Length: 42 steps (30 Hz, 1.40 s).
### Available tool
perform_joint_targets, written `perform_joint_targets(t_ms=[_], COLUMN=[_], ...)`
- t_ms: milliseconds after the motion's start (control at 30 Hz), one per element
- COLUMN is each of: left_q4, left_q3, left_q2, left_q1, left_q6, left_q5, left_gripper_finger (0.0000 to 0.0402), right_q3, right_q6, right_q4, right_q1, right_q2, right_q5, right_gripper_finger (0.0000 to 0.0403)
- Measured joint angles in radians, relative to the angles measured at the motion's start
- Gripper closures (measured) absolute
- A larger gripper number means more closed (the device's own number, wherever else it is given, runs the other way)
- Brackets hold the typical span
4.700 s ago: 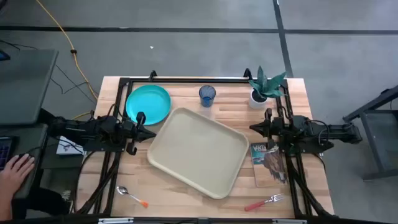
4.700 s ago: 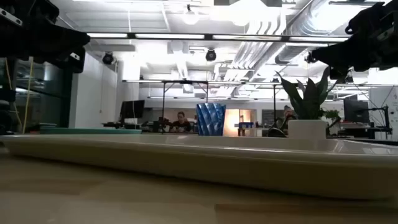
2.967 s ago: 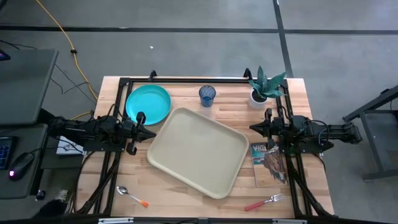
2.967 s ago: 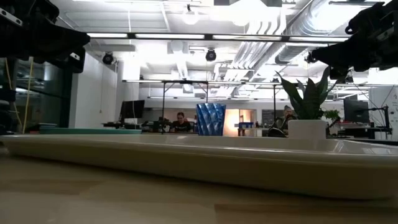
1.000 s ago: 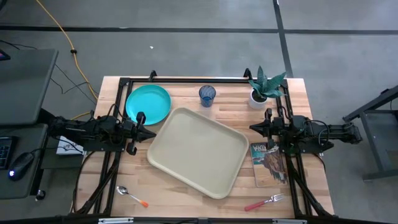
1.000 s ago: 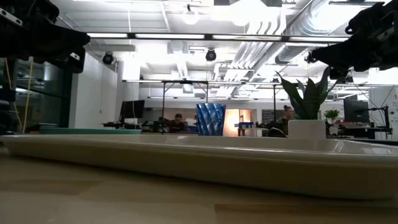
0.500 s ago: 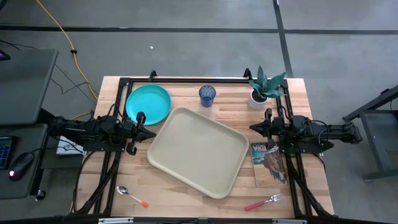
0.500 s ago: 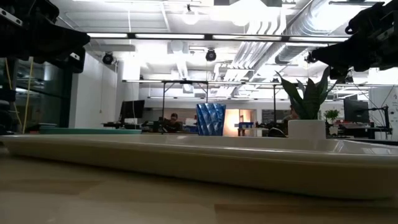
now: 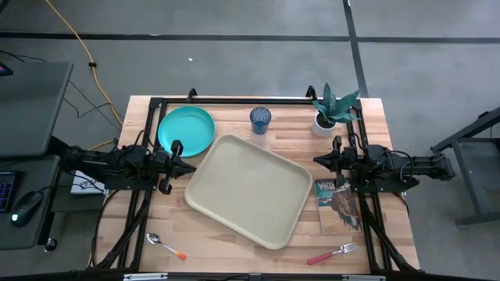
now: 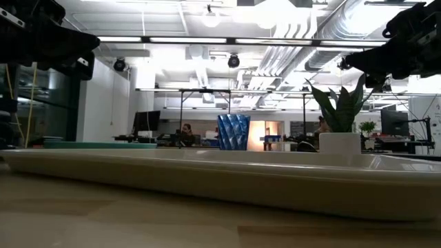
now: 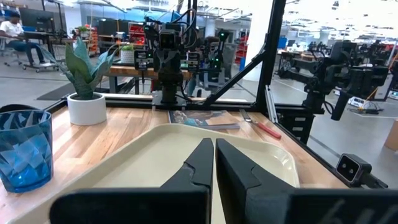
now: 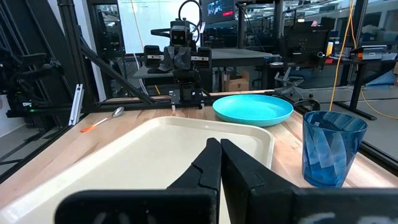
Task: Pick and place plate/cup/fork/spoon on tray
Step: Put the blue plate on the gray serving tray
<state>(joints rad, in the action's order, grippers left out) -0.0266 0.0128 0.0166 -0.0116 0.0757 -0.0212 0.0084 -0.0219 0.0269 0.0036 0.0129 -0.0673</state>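
two dark robot arms lie level and face each other across a pale wooden table (image 9: 234, 250); the left gripper (image 9: 184, 165) hovers at the left edge of the large cream rectangular plastic tray (image 9: 250, 189), its two fingers (image 11: 198, 163) pressed together and holding nothing; the right gripper (image 9: 320, 161) hovers at the tray's right edge, its fingers (image 12: 210, 163) likewise closed and empty; the tray sits askew in the middle of the table with nothing on it; the round flat teal plastic plate (image 9: 187, 130) lies just beyond the tray's far left corner; the small dark-blue translucent cup (image 9: 260, 119) stands upright near the tray's far edge; the orange-handled metal spoon (image 9: 166, 246) lies at the near left; the red-handled metal fork (image 9: 333, 253) lies at the near right; a white pot with a green plant (image 9: 329, 109) stands at the far right, and a printed booklet (image 9: 338, 199) lies beside the tray under the right arm.
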Motion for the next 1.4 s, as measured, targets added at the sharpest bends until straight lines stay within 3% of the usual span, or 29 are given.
perform_joint_targets(t_ms=[400,600,733,867,1067,1233,1400], left_q4=[-0.037,-0.064,0.132,0.37,0.673,0.739,0.751], left_q3=[0.0,0.055,0.229,0.423,0.575,0.628,0.645], left_q2=[0.0,0.051,0.208,0.464,0.845,1.064,1.171], left_q1=[0.0,-0.021,-0.075,-0.133,-0.234,-0.29,-0.336], left_q6=[0.0,0.044,0.045,0.045,0.127,0.122,0.107], left_q5=[0.001,0.103,0.138,0.156,0.232,0.148,0.101], left_gripper_finger=[0.0402,0.0398,0.0373,0.0328,0.0244,0.0192,0.0177], right_q3=[0.0,0.0,0.0,0.0,0.0,0.0,0.0], right_q6=[0.0,0.0,0.0,0.0,0.0,0.0,0.0], right_q4=[0.0,0.0,0.0,0.0,0.0,0.0,0.0], right_q1=[0.0,0.0,0.0,0.0,0.0,0.0,0.0], right_q2=[0.0,0.0,0.0,0.0,0.0,0.0,0.0], right_q5=[0.0,0.0,0.0,0.0,0.0,0.0,0.0], right_gripper_finger=[0.0402,0.0402,0.0402,0.0402,0.0402,0.0402,0.0402])
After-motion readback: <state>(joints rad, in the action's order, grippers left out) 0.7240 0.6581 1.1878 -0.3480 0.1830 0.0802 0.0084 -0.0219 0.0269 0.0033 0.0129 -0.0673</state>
